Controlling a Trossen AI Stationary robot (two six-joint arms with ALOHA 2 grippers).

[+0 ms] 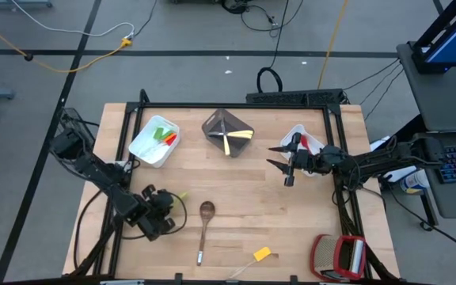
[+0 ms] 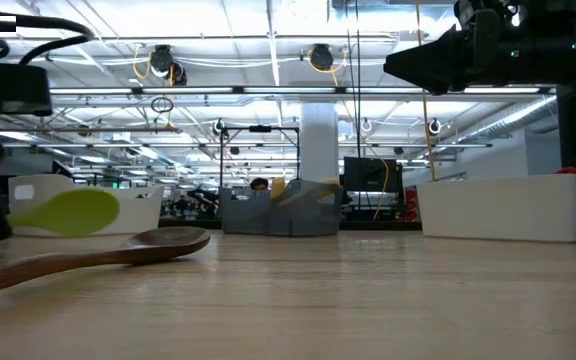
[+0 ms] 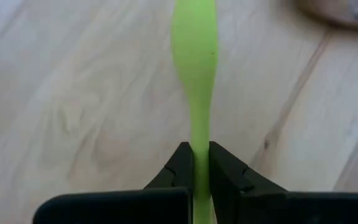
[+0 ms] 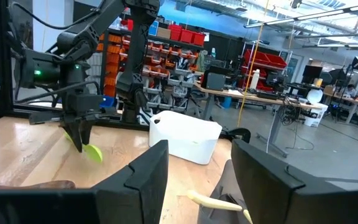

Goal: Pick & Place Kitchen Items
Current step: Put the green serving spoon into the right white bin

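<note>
A green spoon [image 3: 194,56] is clamped by its handle between the closed fingers of the left gripper [image 3: 194,165], near the front left part of the bench [image 1: 291,229]. In the low view the pale green bowl of the spoon [image 2: 68,212] is seen raised just above the bench surface, beside the wooden spoon [image 2: 118,250]. The wooden spoon [image 1: 204,226] lies flat just to the right of the left gripper [image 1: 169,207], bowl towards the back. A small yellow piece [image 1: 262,254] lies near the front edge, right of the wooden spoon's handle.

At the back left, a white bin [image 1: 153,142] is seen holding green, red and orange items. A grey bin [image 1: 227,132] at back centre contains pale-handled items. A second white bin [image 1: 307,142] is placed at back right.

The right gripper [image 1: 279,157] is held above the bench just left of that bin, its fingers spread apart and empty. A red-and-silver object [image 1: 339,257] sits at the front right corner.
</note>
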